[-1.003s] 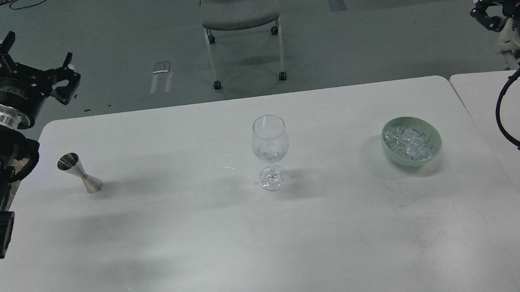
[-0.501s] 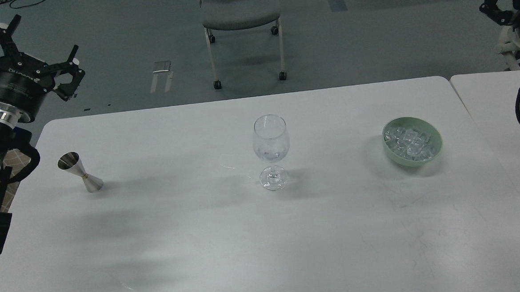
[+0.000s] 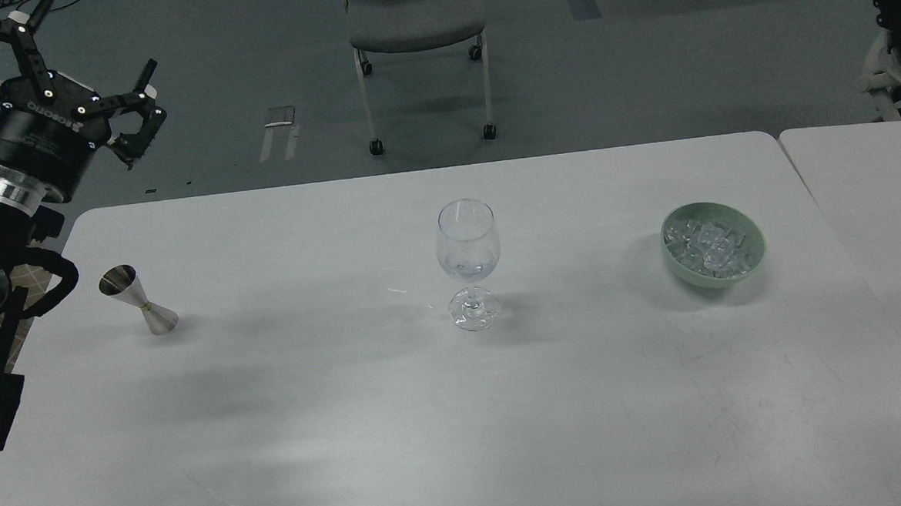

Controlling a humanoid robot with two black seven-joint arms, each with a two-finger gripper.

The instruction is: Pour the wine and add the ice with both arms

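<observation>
While ice [image 3: 711, 248] fills its bowl [image 3: 755, 256] — left end effector [image 3: 63, 65] gapes.

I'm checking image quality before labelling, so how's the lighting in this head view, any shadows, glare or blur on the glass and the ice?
Head view: light is soft and even, a bit dim and cool. Faint, broad shadows lie on the table. The glass is sharp with small highlights and no strong glare. The ice in the bowl reads as a pale, glinting heap, single cubes hard to separate. The left gripper shows no motion blur.

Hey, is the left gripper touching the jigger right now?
Apart. In the head view the left gripper hangs open above the table's far left corner, with bare floor and tabletop showing between it and the jigger, which stands alone.
</observation>
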